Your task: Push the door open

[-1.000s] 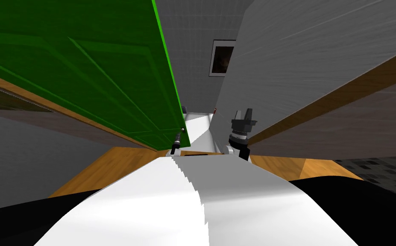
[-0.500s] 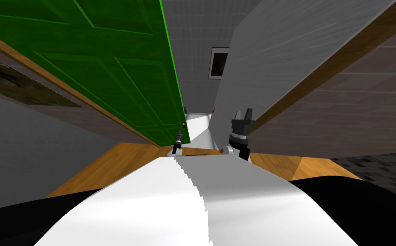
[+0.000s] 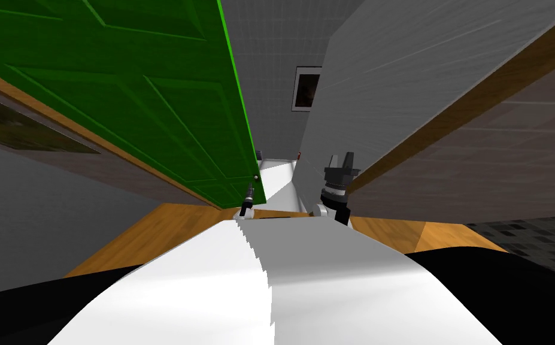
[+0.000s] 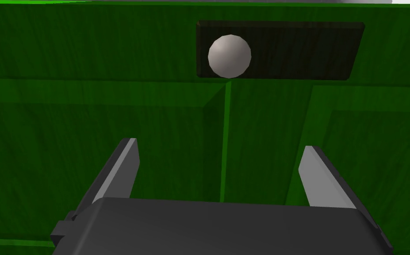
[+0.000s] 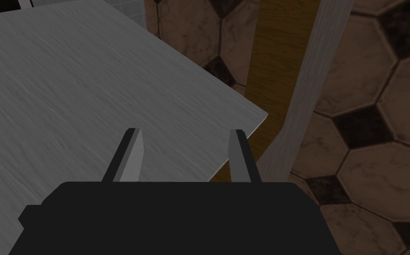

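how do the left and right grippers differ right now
The left gripper faces the green door at close range, with the round grey knob beyond its fingers; the right gripper faces a grey panel. The left gripper's fingers stand wider apart than the right gripper's. Both are open and hold nothing.

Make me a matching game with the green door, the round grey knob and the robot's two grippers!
Things:
1 green panelled door
2 round light grey knob
3 left gripper
4 right gripper

States:
A open, facing a grey grained surface
B ajar, on the robot's left
C on a dark rectangular plate
D open, facing the door

Pairs: 1-B, 2-C, 3-D, 4-A
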### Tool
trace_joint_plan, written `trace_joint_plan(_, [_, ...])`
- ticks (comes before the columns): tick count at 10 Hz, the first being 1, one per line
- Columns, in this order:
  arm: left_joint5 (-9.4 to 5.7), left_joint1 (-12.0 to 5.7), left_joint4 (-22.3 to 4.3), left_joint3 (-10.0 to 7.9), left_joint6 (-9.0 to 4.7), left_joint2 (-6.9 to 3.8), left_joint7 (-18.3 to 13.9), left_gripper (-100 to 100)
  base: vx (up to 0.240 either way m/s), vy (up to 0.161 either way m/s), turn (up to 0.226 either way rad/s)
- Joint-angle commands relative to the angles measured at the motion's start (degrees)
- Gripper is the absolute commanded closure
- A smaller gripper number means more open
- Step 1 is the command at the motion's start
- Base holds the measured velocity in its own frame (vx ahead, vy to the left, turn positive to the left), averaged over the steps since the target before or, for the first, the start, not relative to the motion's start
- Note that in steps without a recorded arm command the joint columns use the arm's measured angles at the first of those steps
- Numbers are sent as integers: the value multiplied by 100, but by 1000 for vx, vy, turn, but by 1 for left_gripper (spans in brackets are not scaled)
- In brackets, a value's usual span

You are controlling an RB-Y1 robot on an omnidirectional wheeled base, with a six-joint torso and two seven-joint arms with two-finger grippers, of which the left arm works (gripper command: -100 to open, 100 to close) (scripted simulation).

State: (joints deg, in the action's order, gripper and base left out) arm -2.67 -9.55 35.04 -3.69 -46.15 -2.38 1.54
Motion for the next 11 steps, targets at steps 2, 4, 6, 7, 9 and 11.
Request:
trace_joint_plan(2, [-15,-13,-43,-29,-44,-24,16,-100,200,-4,-27])
trace_joint_plan(4, [-25,-11,-53,-48,-69,-7,25,-100,196,10,-21])
trace_joint_plan(6, [-36,-8,-64,-69,-95,48,34,-100,180,13,-26])
trace_joint_plan(7, [-40,-7,-69,-77,-105,85,37,-100,200,-12,-26])
trace_joint_plan(9, [-38,-10,-66,-71,-95,60,32,100,33,-3,3])
trace_joint_plan(11, [-38,-10,-66,-71,-95,60,32,100,-26,3,-8])
